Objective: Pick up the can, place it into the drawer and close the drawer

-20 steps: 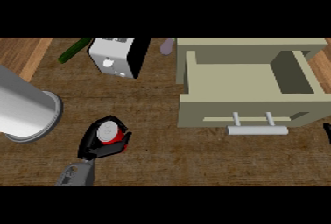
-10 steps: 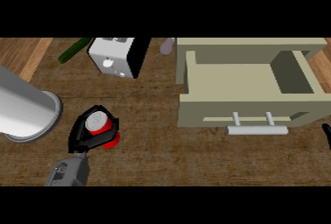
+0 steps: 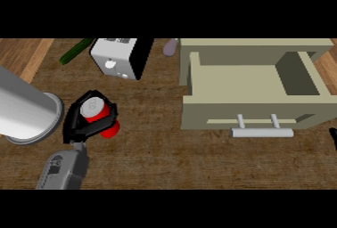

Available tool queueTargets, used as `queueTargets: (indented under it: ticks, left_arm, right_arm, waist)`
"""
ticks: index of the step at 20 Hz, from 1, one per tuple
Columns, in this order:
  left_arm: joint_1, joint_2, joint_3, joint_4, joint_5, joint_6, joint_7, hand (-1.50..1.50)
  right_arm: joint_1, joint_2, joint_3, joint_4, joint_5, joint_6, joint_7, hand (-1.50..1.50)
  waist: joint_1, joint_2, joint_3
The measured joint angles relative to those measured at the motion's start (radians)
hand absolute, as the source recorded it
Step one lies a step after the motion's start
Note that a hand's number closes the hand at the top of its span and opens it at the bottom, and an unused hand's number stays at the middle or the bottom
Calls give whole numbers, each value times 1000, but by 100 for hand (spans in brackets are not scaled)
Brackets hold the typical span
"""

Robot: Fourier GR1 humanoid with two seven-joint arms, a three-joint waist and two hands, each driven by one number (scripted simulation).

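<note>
Near the left side of the brown wooden desk (image 3: 197, 156) sits the red can (image 3: 99, 119) with its silver top. Black fingers (image 3: 74, 127) of the left hand (image 3: 84, 124) are curled around the can and grasp it. A grey arm (image 3: 64, 168) comes up to that hand from the bottom edge.

Just beside the can, on its left, lies a big silver tube (image 3: 25, 111). Up above the can stands a white and black box (image 3: 121, 57), with a green stick (image 3: 76, 50) next to it at the top.

Well apart from the can, on the right, is the tan drawer (image 3: 253, 91). It is pulled open, and its silver handle (image 3: 262, 132) points toward the bottom. A small purple thing (image 3: 170, 46) pokes out near the drawer's top left corner.

At the far right edge a bit of the right hand (image 3: 333, 137) shows, but I cannot tell what its fingers do.
</note>
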Motion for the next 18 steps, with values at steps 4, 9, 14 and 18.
queueTargets:
  ticks: [4,9,14,18]
  left_arm:
    - [-28,-4,-42,-99,-22,30,85,150]
    - [-123,-25,-95,-175,-56,88,206,150]
    - [-218,-40,-196,-211,-58,182,324,150]
    - [-345,-45,-256,-194,-67,261,413,150]
  right_arm:
    - [13,-7,-19,-13,-19,18,7,-150]
    - [0,-8,-25,-11,-22,5,11,-150]
    - [-18,-22,-51,10,-36,15,15,-150]
    - [-27,-17,-52,7,-35,14,20,-150]
  waist:
    - [-1,0,0]
    - [-2,0,0]
    - [-5,0,0]
    - [-9,1,0]
